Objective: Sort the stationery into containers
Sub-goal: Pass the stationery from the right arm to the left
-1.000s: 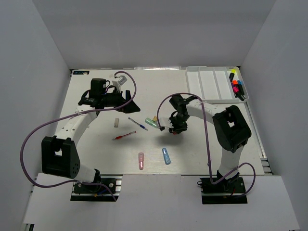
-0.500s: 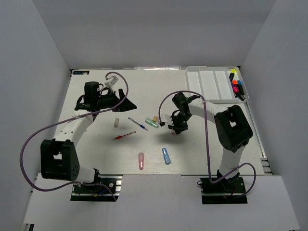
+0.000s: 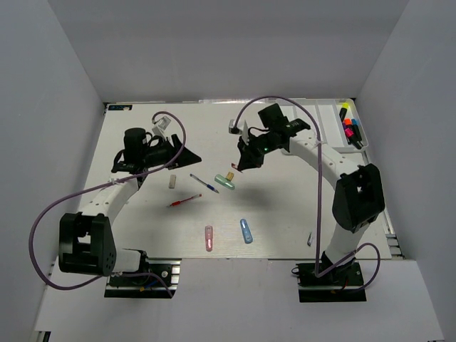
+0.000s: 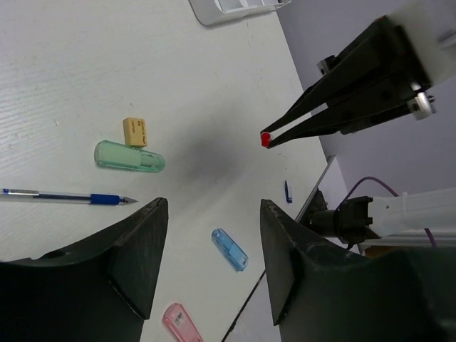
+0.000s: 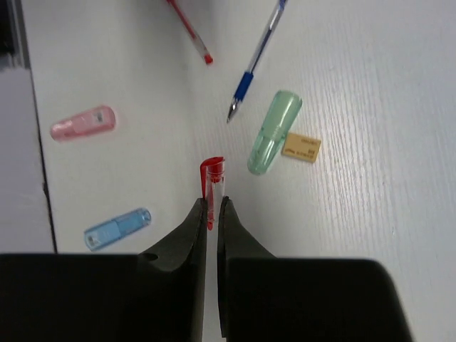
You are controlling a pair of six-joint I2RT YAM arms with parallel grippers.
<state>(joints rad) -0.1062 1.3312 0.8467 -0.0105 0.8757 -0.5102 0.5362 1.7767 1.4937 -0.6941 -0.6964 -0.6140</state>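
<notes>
My right gripper is shut on a clear pen cap with a red clip and holds it above the table, over the green capsule and tan bit. In the left wrist view that gripper's tip shows the red cap. My left gripper is open and empty, above the blue pen; its jaws frame the blue capsule. The red pen, pink capsule and blue capsule lie on the table. The white tray at the back right holds highlighters.
A pale eraser-like piece lies left of the blue pen. A small blue cap lies near the front right by the right arm's base. Grey walls enclose the table on three sides. The right arm hides part of the tray.
My right gripper has risen and swung back and left with the red-clipped cap in it. My left gripper has shifted slightly left and stayed open.
</notes>
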